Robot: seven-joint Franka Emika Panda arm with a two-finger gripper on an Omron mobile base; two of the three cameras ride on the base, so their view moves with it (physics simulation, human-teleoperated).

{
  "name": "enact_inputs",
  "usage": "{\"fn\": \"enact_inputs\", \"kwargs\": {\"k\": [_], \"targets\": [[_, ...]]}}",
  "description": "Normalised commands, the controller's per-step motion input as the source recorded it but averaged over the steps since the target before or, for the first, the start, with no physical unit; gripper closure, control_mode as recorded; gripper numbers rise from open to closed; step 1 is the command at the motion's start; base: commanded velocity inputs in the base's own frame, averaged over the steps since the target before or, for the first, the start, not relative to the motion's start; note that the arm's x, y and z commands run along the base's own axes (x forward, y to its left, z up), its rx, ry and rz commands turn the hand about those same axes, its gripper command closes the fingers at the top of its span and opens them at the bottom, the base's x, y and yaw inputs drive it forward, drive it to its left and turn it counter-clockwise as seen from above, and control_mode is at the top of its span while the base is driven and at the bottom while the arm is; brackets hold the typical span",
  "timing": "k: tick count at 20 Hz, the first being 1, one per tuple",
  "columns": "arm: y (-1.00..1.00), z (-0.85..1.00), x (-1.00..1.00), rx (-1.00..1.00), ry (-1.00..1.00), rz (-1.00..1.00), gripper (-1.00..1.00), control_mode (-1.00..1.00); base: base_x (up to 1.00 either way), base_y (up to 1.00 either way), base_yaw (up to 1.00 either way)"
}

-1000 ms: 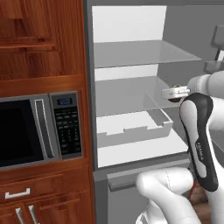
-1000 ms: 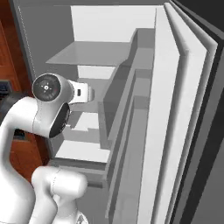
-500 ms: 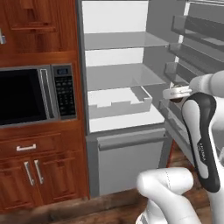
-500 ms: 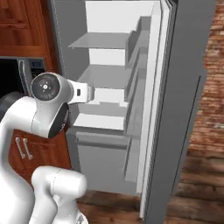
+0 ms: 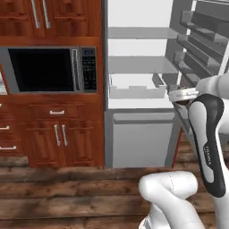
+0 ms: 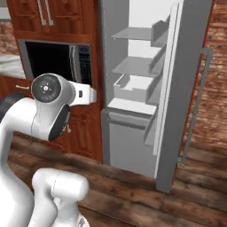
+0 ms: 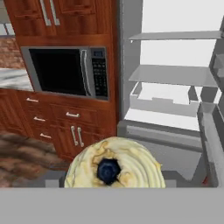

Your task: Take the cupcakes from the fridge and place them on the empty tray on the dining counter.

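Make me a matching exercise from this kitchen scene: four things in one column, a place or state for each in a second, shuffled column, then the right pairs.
Things:
1. cupcake
2. fridge
3. microwave
4. gripper

Places or states:
A. built into the wooden cabinets, door shut
B. door swung open, white shelves showing
C. closed on the cupcake
D. held right at the hand camera, pale frosting with a dark centre

Pairs: 1-D, 2-B, 3-A, 4-C
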Motion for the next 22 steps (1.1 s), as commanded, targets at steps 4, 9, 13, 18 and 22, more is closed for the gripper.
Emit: {"fn": "enact_inputs", "kwargs": {"k": [4, 9, 13, 18, 22], "targets": [[0.00, 0.00, 0.00, 0.00, 0.00, 0.00, 1.00, 1.00, -0.85, -0.49, 0.59], [0.00, 0.00, 0.00, 0.00, 0.00, 0.00, 1.00, 1.00, -0.90, -0.39, 0.69], [0.00, 0.00, 0.00, 0.00, 0.00, 0.00, 1.00, 1.00, -0.83, -0.08, 0.69], [0.00, 0.00, 0.00, 0.00, 0.00, 0.00, 1.00, 1.00, -0.50, 0.42, 0.56], [0.00, 0.00, 0.00, 0.00, 0.00, 0.00, 1.00, 1.00, -0.30, 1.00, 0.43]]}}
